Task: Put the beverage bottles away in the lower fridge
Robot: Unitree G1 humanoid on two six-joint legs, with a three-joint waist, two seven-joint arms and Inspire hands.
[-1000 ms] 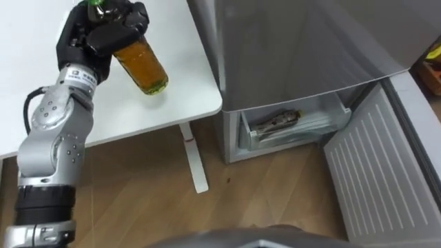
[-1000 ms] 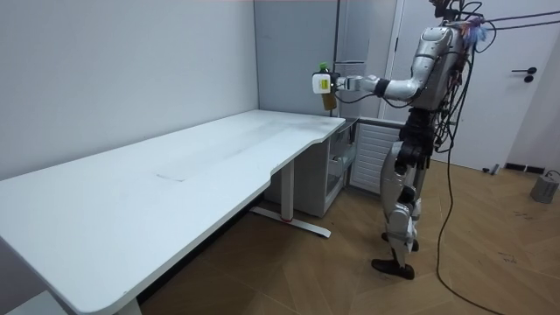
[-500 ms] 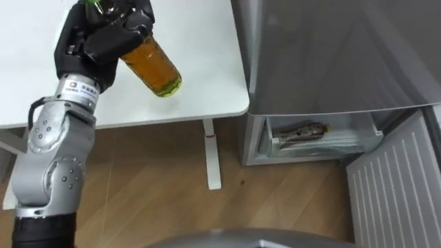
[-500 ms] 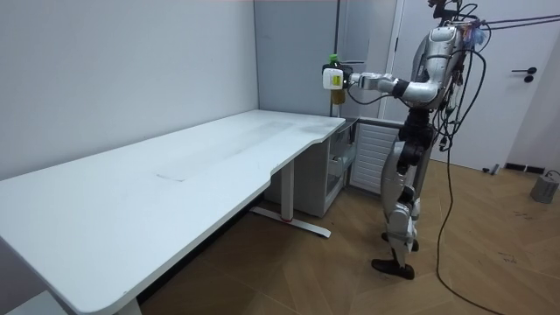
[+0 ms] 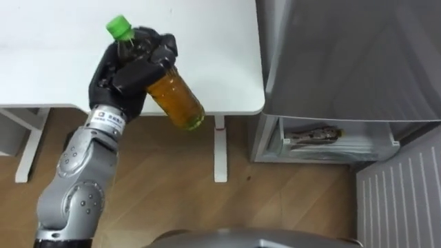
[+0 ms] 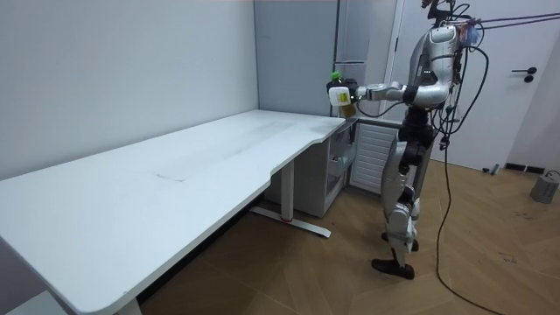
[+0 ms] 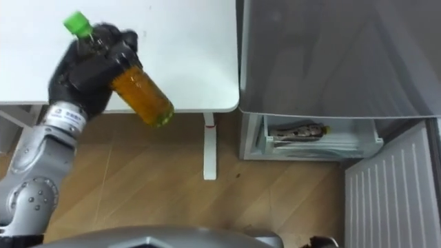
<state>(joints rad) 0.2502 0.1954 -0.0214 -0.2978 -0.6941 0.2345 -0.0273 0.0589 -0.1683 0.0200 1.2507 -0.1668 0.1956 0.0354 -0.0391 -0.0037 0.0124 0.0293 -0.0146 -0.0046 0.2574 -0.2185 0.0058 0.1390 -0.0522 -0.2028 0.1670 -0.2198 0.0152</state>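
Note:
My left hand (image 5: 127, 69) (image 7: 86, 72) is shut on a bottle of amber drink (image 5: 173, 100) (image 7: 141, 95) with a green cap (image 5: 118, 27). It holds the bottle tilted, cap up and to the left, above the near edge of the white table (image 5: 207, 41). In the room view the hand with the bottle (image 6: 341, 96) is stretched out over the table's end, beside the grey fridge (image 6: 350, 35). The lower fridge compartment stands open, and one bottle (image 5: 313, 134) (image 7: 296, 129) lies on its side inside the drawer (image 5: 331, 141).
The open lower fridge door (image 5: 403, 196) with its ribbed white inside stands at the right. The table's white leg (image 5: 220, 155) rises from the wooden floor (image 5: 172, 193) between table and fridge. I stand on the floor facing the fridge.
My left hand has brought the bottle nearer and to the right, from over the table to its near edge. The head view has shifted, so the fridge sits further right.

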